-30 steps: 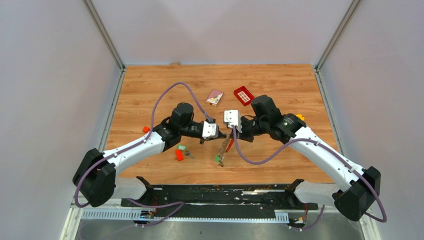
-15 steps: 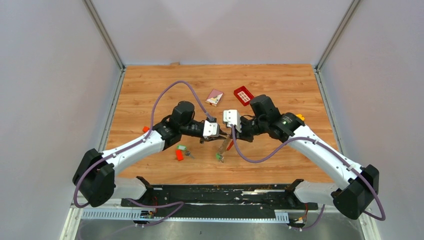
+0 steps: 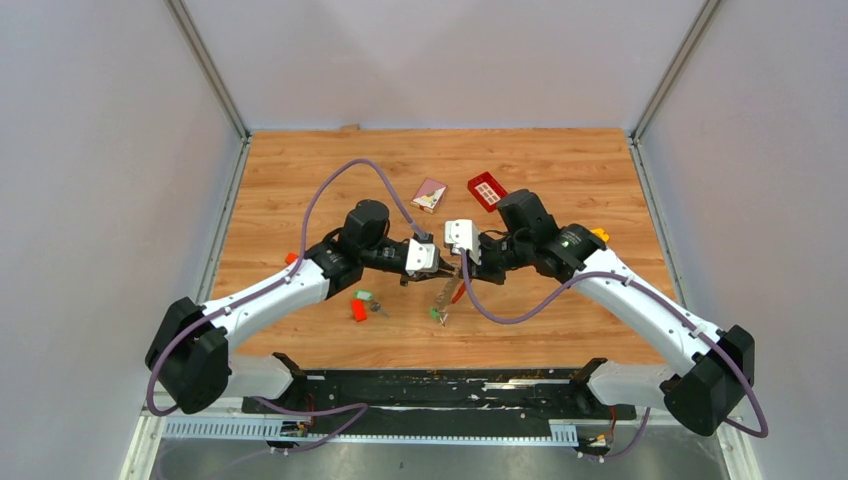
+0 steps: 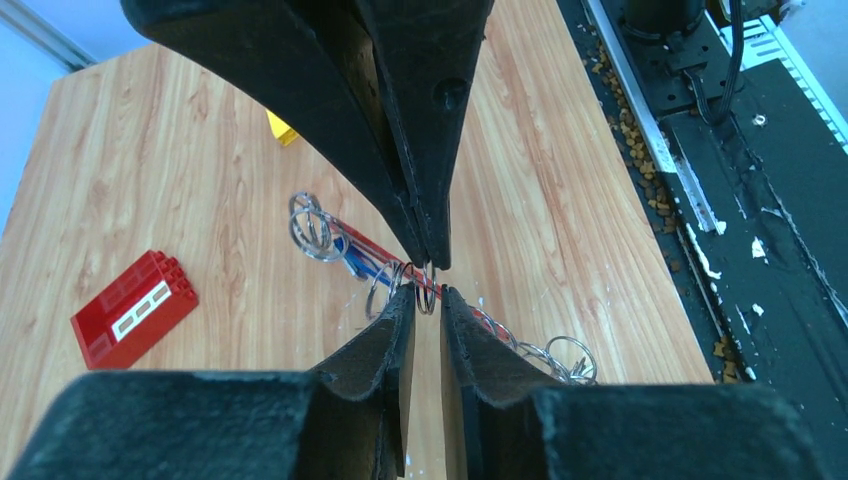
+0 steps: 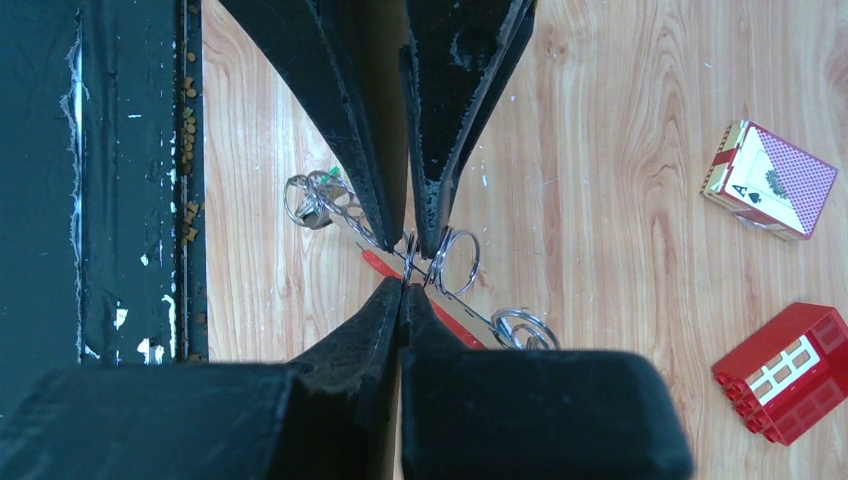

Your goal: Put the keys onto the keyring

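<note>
Pinching keyring [image 5: 455, 322]: right pincer [image 5: 403, 288] closed tight | left pincer [image 4: 425, 295] slightly parted, straddling it

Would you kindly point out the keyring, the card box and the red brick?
keyring [image 5: 450, 320]: right wrist view, on its red strip.
card box [image 5: 772, 180]: right wrist view, on its patterned face.
red brick [image 5: 785, 372]: right wrist view, on its top face.

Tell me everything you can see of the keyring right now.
The keyring is a grey metal chain of linked wire split rings along a thin red strip, with a green-headed key at its near end. It slants between the hands: the right hand is shut on a middle ring; the left hand stands slightly parted around it.
</note>
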Robot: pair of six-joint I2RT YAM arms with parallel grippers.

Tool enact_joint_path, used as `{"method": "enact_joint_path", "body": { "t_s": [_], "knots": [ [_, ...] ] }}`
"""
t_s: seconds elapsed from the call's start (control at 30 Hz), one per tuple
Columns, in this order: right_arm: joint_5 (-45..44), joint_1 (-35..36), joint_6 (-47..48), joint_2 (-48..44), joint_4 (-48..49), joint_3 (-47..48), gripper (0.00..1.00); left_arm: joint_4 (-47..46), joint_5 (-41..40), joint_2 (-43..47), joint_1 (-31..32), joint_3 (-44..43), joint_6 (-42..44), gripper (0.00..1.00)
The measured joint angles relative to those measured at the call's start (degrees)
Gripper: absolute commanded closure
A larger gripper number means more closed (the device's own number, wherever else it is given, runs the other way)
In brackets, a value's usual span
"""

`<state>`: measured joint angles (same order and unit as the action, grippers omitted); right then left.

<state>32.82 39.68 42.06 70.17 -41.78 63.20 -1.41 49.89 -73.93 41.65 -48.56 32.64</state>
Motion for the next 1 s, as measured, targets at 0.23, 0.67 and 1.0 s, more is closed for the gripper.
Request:
{"method": "enact_joint_path", "body": {
  "t_s": [0.23,0.67,1.0],
  "knots": [
    [0.3,0.0,-0.2,0.1,0.0,0.0,1.00,0.2,0.6,-0.3,0.7,-1.4,-0.2,0.83],
    [0.2,0.0,-0.5,0.1,0.0,0.0,1.00,1.2,0.6,-1.1,1.1,-1.8,0.9,1.00],
    [-0.4,-0.2,-1.6,-0.3,0.1,-0.1,0.91,0.0,-0.8,-1.1,1.4,-1.7,-1.5,1.00]
  ]
}}
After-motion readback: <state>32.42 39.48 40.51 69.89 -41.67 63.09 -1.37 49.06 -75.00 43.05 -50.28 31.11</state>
